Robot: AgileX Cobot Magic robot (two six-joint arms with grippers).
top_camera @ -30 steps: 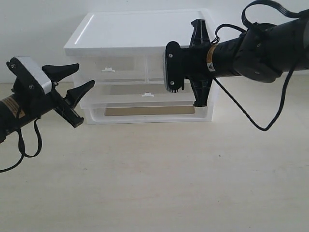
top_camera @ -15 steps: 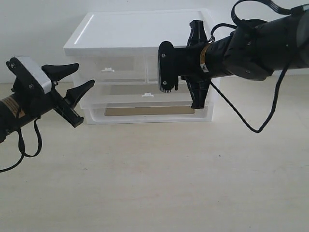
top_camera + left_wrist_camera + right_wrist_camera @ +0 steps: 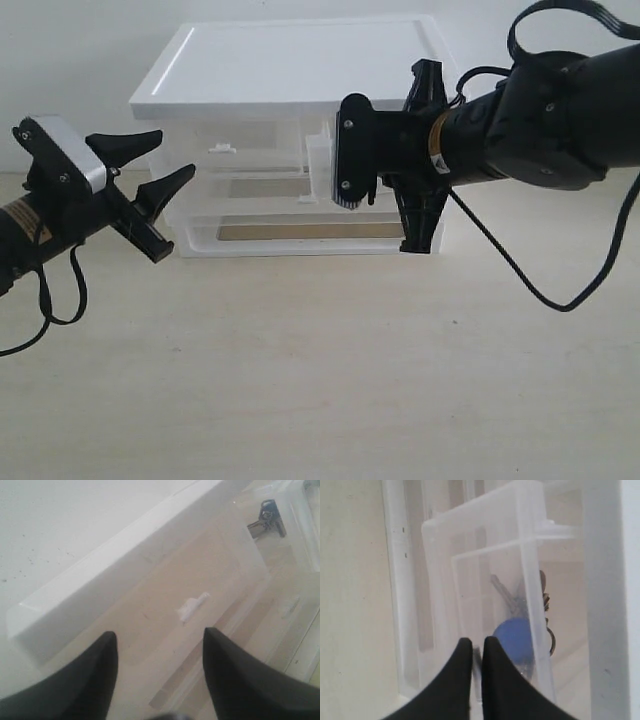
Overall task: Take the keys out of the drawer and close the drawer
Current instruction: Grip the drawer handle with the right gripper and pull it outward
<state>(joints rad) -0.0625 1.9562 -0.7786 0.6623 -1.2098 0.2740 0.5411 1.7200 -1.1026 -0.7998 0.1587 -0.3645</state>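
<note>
The drawer (image 3: 318, 162), the right-hand one of the unit's top pair, stands partly pulled out of the white unit (image 3: 290, 70). My right gripper (image 3: 477, 641) is shut on the small tab at the drawer's (image 3: 485, 570) front wall. Behind the translucent wall lie the keys (image 3: 517, 639), with the round blue fob and silver blades showing. The left wrist view catches the keys (image 3: 267, 515) far off through the plastic. My left gripper (image 3: 177, 153) hangs open left of the unit, nothing between its fingers (image 3: 107, 652).
The closed left-hand twin drawer shows its tab handle (image 3: 222, 148). Full-width drawers (image 3: 300, 230) lie below. The right arm (image 3: 500, 135) and its cable (image 3: 540, 290) cross in front of the unit's right side. Bare tabletop (image 3: 320, 380) stretches in front.
The right gripper has drawn back from the unit with the tab in it, and the drawer has slid partly out. The left arm has not moved.
</note>
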